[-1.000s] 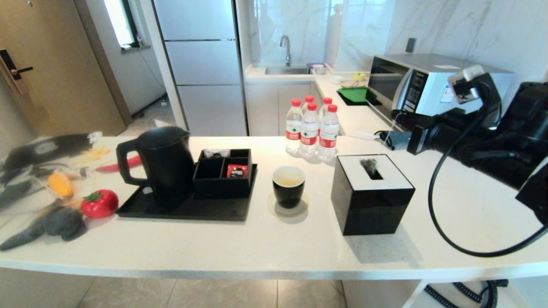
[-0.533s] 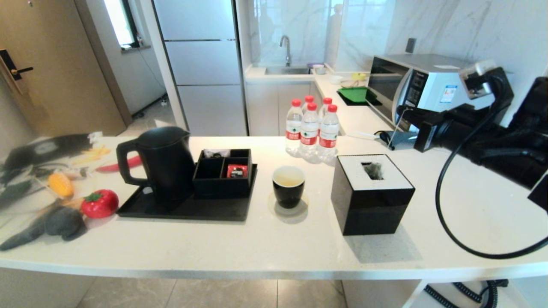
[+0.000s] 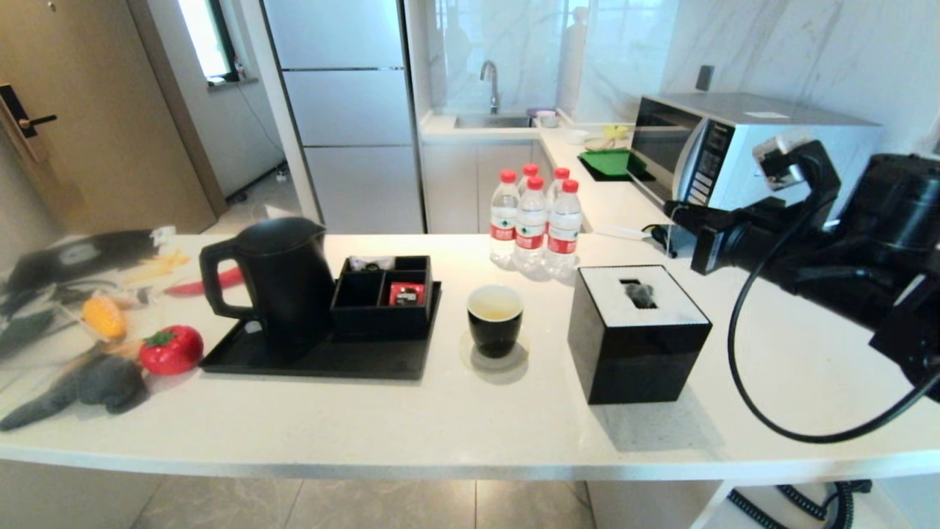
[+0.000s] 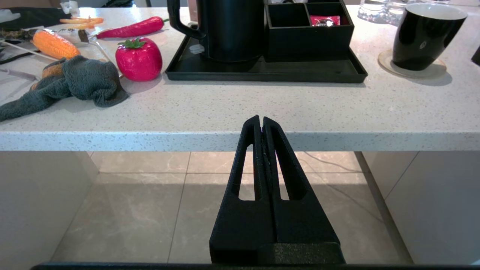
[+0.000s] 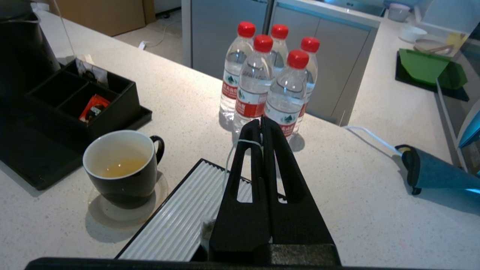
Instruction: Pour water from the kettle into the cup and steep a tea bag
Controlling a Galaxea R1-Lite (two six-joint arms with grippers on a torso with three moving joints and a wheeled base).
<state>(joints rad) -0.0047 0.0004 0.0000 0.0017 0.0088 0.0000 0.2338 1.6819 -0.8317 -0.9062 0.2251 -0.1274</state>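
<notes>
The right hand (image 5: 261, 123) is up in the air over the tissue box (image 3: 635, 334), on the right side of the surface (image 3: 440, 419). Its fingers are pressed tight on a thin white string (image 5: 240, 144). The string loops down by the fingers, and the tea bag (image 3: 640, 294) hangs low over the slot in the top of the box.

The cup (image 3: 495, 319) sits on a round coaster (image 3: 470, 353), just left of the box. There is pale yellow water (image 5: 122, 167) in it.

The kettle (image 3: 279, 283) stands on a black tray (image 3: 323, 360), left of the cup. A black box with small parts (image 3: 382, 297) is on the tray next to it, with a red packet (image 3: 405, 294) inside.

Five bottles (image 3: 534, 220) stand behind the cup.

The left hand (image 4: 261, 122) is closed with nothing in it. It is down low, in front of the edge of the surface.
</notes>
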